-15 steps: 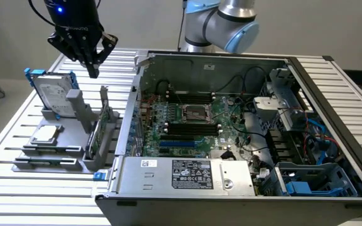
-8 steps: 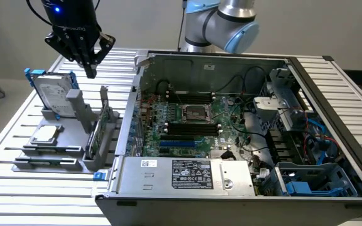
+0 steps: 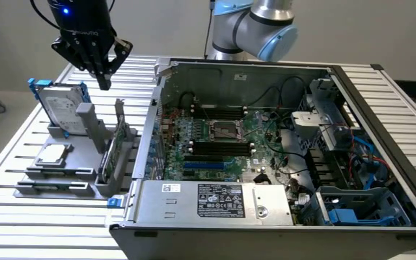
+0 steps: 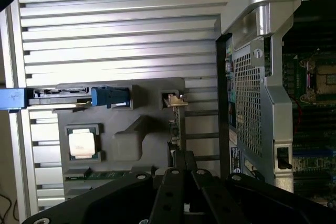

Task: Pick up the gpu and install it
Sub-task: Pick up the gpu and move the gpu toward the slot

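The gpu (image 3: 115, 149) stands on edge in a grey holder (image 3: 63, 176) on the slatted table, at the exterior view's left of the open computer case (image 3: 266, 216). In the wrist view the gpu (image 4: 176, 121) appears edge-on, a thin strip with a metal bracket end. My gripper (image 3: 105, 82) hangs above and behind the card, well clear of it, with its black fingers shut together and nothing between them. The fingers (image 4: 175, 167) point down at the card's line in the wrist view. The motherboard (image 3: 219, 141) lies exposed inside the case.
A silver hard drive in a blue frame (image 3: 60, 105) stands at the holder's back, and a square CPU chip (image 3: 54, 155) lies in its recess. The case's metal side wall (image 4: 257, 77) rises close beside the holder. The arm's base (image 3: 255, 27) sits behind the case.
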